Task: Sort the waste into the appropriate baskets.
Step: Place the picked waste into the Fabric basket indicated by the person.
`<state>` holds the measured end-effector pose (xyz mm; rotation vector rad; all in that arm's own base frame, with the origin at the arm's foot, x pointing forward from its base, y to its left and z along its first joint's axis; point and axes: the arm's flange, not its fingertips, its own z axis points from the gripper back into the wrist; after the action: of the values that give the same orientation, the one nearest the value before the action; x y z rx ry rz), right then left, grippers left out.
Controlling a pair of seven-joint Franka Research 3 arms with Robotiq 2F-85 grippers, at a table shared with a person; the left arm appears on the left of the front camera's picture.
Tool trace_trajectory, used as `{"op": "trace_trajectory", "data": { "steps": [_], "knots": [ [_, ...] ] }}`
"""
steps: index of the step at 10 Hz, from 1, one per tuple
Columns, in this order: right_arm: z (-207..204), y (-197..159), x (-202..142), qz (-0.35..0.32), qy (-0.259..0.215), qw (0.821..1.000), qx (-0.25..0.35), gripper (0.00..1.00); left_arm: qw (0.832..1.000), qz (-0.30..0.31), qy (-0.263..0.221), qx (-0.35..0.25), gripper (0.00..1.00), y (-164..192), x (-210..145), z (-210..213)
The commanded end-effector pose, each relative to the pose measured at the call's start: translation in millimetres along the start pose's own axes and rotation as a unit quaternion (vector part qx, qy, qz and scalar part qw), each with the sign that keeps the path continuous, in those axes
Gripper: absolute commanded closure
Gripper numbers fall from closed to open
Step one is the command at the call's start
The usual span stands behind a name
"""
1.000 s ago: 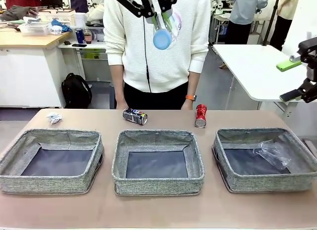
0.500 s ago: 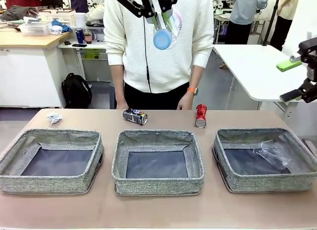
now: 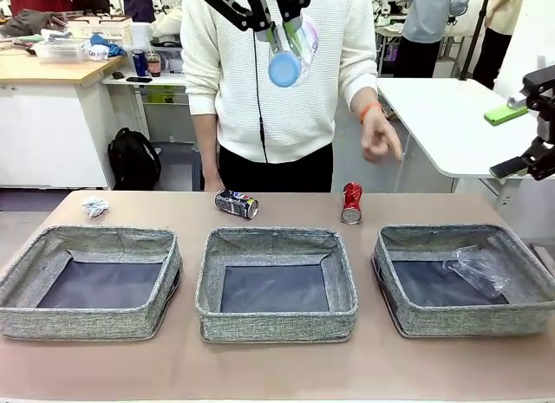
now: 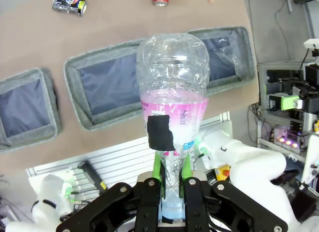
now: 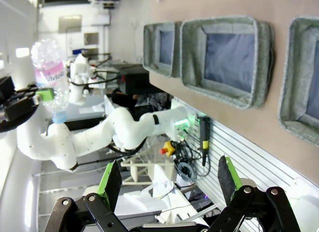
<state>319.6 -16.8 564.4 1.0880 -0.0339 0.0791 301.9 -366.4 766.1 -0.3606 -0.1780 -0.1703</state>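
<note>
High above the desk, front view: left gripper point(image 3: 283, 30) is pinching the clear bottle point(image 3: 284, 65), right gripper point(image 3: 512, 141) is hanging spread up by the far-right corner; dark can point(image 3: 237, 204), red can point(image 3: 351, 203) and paper wad point(image 3: 94, 206) are lying along the far edge. Left wrist view: it's clamping the bottle's neck, so the carry step is probably underway, with the next move needing alignment over the right basket point(image 3: 464, 323) holding film point(image 3: 475, 271), then lowering. Right wrist view: jaws are gaping, empty.

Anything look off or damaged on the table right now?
Nothing spilled. The bottle held by its neck in the left tool is crumpled, the dark can lies dented on its side, and the red can looks crushed: normal for waste. Plastic film lies in the right-hand basket.
</note>
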Motion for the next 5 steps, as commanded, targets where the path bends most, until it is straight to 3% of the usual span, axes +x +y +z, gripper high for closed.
{"op": "trace_trajectory", "data": {
  "steps": [1, 5],
  "knots": [
    [1.2, 3.7, 2.0, -0.009, -0.007, 1.000, 0.004, 0.00, 1.000, -0.002, 0.000, 0.004, 0.85, 2.0, -1.8, 2.0],
    [1.2, 3.7, 2.0, -0.009, -0.007, 1.000, 0.004, 0.00, 1.000, -0.002, 0.000, 0.004, 0.85, 2.0, -1.8, 2.0]
  ]
}}
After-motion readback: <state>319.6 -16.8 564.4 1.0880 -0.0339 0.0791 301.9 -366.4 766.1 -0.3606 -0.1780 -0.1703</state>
